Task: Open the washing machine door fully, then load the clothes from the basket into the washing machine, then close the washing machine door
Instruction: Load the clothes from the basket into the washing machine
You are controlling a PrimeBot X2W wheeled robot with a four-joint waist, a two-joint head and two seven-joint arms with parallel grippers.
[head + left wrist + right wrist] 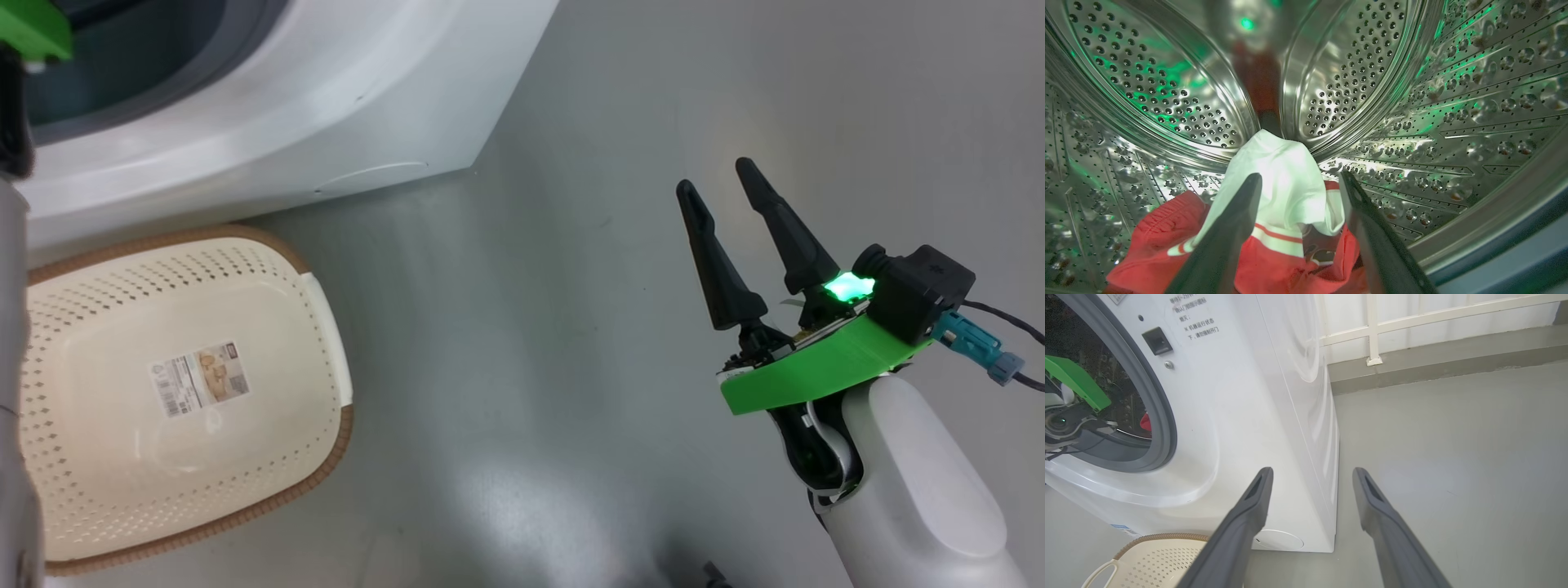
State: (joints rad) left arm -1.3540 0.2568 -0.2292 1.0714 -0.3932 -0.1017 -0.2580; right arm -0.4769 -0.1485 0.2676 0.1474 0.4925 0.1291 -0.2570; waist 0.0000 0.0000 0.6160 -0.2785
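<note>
Head view: cream perforated plastic basket, empty; right gripper, jaws apart, idle.
Left wrist view: left gripper, jaws apart, above red-and-white fabric clothes in steel drum.
Right wrist view: white boxy washing machine.
Loading likely complete; next, withdraw, shut door.

Left arm and right arm hold their jaws spread wide.

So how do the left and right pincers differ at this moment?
Place: the left pincer, two long dark fingers, is inside the perforated steel drum; the right pincer hangs over the grey floor beside the white front-loading washing machine. Ahead: soft red and white clothes lie between and beyond the left pincer's fingers; nothing lies between the right pincer's. Shared: both stand open, gripping nothing.
</note>
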